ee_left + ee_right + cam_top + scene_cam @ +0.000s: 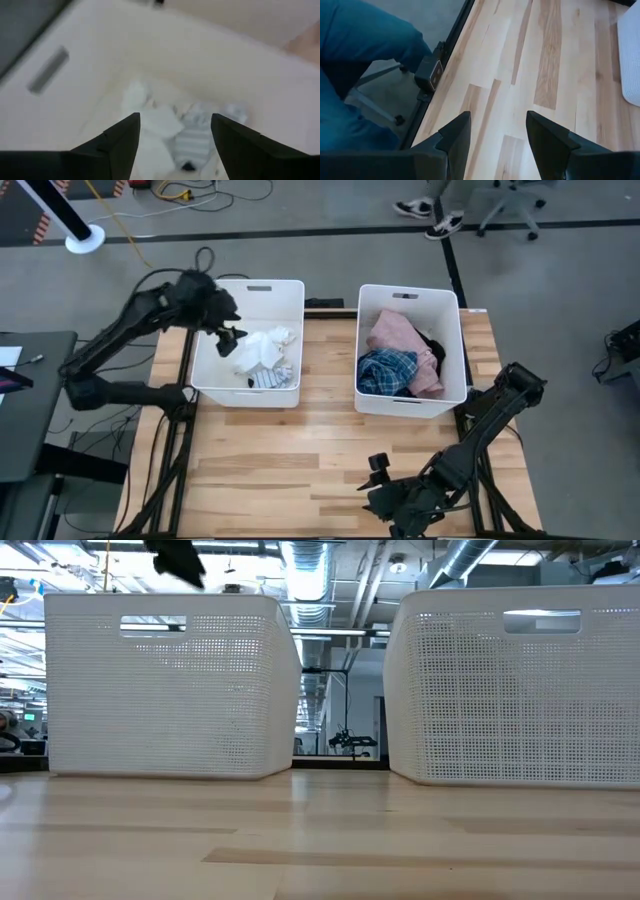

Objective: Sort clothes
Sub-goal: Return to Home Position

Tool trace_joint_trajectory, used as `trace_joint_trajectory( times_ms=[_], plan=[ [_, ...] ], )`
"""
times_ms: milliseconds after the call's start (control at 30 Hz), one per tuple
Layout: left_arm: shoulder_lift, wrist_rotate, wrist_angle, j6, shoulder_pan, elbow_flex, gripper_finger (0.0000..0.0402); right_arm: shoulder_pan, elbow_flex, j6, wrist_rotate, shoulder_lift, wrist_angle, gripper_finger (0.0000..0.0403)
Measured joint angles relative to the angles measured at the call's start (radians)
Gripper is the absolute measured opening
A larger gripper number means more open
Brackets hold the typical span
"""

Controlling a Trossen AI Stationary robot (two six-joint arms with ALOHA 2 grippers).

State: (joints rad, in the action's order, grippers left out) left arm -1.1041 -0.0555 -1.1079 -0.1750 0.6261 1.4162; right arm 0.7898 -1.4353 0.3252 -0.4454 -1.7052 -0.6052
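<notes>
Small white socks [262, 350] and a blue-white striped sock [272, 377] lie on the floor of the left white tub [205, 370]. The left wrist view shows the white socks [150, 120] and the striped one [192, 142]. My left gripper [232, 337] [175, 117] hangs open above them, pointing slantwise down into the tub, nothing between its fingers. A pink garment [400, 335], a blue plaid one [385, 370] and a black one [435, 350] fill the right tub [410, 405]. My right gripper [375, 480] [497, 117] stands open over the bare wood near the table's front edge.
The two tubs stand side by side at the table's far end, with a gap between them [340, 690]. Bare wooden tabletop [320, 450] stretches in front of them. A person's leg in blue cloth [355, 60] shows beside the table's edge in the right wrist view.
</notes>
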Motion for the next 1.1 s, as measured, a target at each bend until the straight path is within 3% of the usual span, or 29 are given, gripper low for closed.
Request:
trace_joint_trajectory(
  times_ms=[333, 467, 567, 867, 1100],
  plan=[
    [0.191, 0.042, 0.171, 0.105, -0.186, 0.0, 0.0235, -0.022, 0.0, -0.047, -0.001, 0.0, 0.02, 0.0204],
    [0.196, 0.059, 0.188, 0.142, -0.28, 0.0, 0.0235, -0.046, 0.0, -0.108, -0.001, 0.0, 0.055, 0.0204],
    [0.189, 0.133, 0.227, 0.163, -0.371, -0.031, 0.0235, -0.068, 0.0, -0.179, -0.001, 0.0, 0.096, 0.0204],
    [0.188, 0.24, 0.515, 0.141, -0.602, -0.208, 0.0235, -0.155, 0.0, -0.324, 0.0, 0.021, 0.139, 0.0204],
    [0.188, 0.273, 0.54, 0.145, -0.718, -0.242, 0.0235, -0.201, -0.001, -0.407, 0.002, 0.091, 0.166, 0.0204]
  ],
)
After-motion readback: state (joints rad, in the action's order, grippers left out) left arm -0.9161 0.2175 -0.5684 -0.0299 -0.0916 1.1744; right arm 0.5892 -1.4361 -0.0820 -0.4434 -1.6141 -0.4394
